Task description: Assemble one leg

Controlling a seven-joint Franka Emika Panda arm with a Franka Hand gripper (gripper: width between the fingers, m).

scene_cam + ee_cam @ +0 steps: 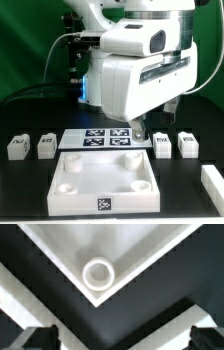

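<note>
Fingers (40, 338) spread apart, over tray (55, 241) corner socket (97, 273)

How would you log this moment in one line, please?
jaws: open, empty | wrist sees: tray socket | legs: on table, none gripped

A robotics lab: green backdrop (20, 40), black table (28, 185), tagged marker board (105, 138)
</note>
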